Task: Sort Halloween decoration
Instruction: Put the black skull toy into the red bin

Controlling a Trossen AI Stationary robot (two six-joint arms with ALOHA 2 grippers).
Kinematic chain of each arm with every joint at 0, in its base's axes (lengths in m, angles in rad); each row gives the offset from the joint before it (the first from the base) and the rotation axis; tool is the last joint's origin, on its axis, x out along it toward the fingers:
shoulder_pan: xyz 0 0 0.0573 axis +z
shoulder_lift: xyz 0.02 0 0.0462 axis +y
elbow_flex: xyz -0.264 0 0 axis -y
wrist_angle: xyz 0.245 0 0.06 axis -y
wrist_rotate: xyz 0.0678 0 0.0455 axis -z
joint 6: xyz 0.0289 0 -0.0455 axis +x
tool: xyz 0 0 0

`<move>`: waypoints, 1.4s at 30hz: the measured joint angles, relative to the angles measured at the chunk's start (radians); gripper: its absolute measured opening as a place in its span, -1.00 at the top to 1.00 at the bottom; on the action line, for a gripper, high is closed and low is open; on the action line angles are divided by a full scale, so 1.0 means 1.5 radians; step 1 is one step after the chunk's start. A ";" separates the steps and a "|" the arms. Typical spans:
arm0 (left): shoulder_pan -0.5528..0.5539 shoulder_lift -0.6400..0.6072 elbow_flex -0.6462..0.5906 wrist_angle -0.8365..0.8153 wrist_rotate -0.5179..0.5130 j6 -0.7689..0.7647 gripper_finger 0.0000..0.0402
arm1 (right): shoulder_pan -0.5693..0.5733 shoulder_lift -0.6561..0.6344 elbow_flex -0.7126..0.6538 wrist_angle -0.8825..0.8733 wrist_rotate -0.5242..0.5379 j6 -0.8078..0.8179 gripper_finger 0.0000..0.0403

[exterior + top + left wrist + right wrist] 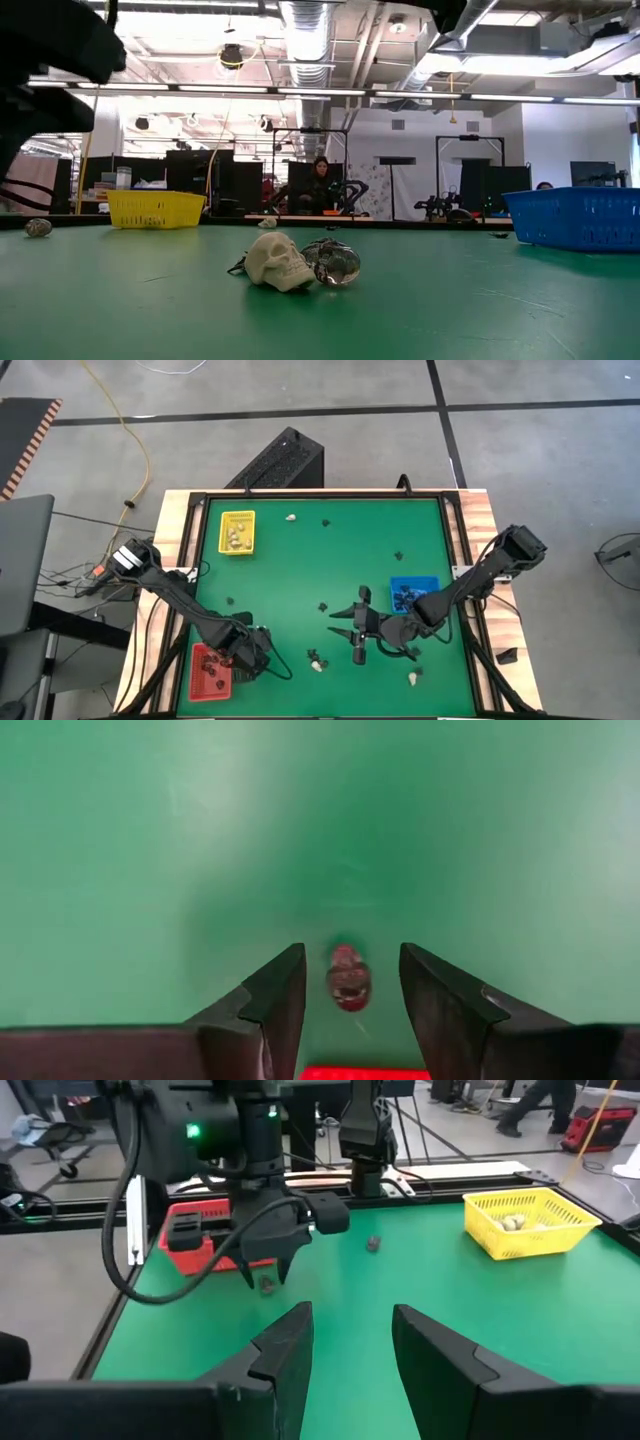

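The green bench (330, 570) carries three small trays. The red tray (210, 672) is taken as the landmark; it lies at the near left corner of the bench.

The left claw (262, 658) is placed just beside the red tray, on its inner side, low over the green surface. Its two fingers (270, 1005) are seen parted, and a small dark red trinket (349, 977) lies on the mat between them; nothing is gripped. A strip of the red tray shows just below that trinket in the left wrist view.

The right claw (358, 632) is held well to the right of the red tray, near the middle of the bench, next to the blue tray (412, 592). Its fingers (285, 1350) are also seen apart, with only bare mat between them.

The Halloween decoration is scattered. A few dark pieces (213, 666) lie inside the red tray, whitish ones (237, 535) lie in the yellow tray (238, 531) at the far left, and dark ones in the blue tray. Loose pieces remain on the mat: a cream skull (278, 260) touching a shiny silver skull (335, 262), seen between the two claws, and small black pieces (327, 521) farther from the red tray.
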 joint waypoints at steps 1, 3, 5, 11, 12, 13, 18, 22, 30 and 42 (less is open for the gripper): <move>-0.001 0.000 0.000 -0.003 0.002 -0.004 0.25 | -0.002 0.000 0.000 0.000 0.000 -0.002 0.16; -0.006 0.000 0.000 -0.007 0.006 -0.017 0.25 | -0.005 0.000 0.000 0.000 0.000 -0.010 0.16; -0.014 0.000 0.000 -0.016 0.008 -0.029 0.25 | -0.008 0.000 0.000 0.000 0.000 -0.019 0.16; -0.035 0.000 -0.028 0.009 -0.006 -0.060 0.25 | -0.021 0.000 0.000 0.001 0.000 -0.021 0.16; -0.036 0.000 -0.031 0.015 -0.006 -0.060 0.25 | -0.023 0.000 0.000 0.001 0.000 -0.021 0.16; -0.036 0.000 -0.032 0.015 -0.006 -0.060 0.25 | -0.026 0.000 0.000 0.001 0.000 -0.021 0.16; -0.039 0.000 -0.032 0.018 -0.020 -0.054 0.25 | -0.026 0.000 0.000 0.002 0.000 -0.014 0.16; -0.043 0.019 -0.032 0.027 -0.020 -0.051 0.25 | -0.031 0.000 0.000 0.007 0.000 -0.021 0.16; -0.044 0.064 -0.027 0.023 -0.004 -0.031 0.25 | -0.031 0.000 0.000 0.005 0.001 -0.022 0.16; -0.042 0.062 0.005 -0.022 -0.017 0.017 0.77 | -0.041 0.000 0.000 0.001 0.001 -0.021 0.16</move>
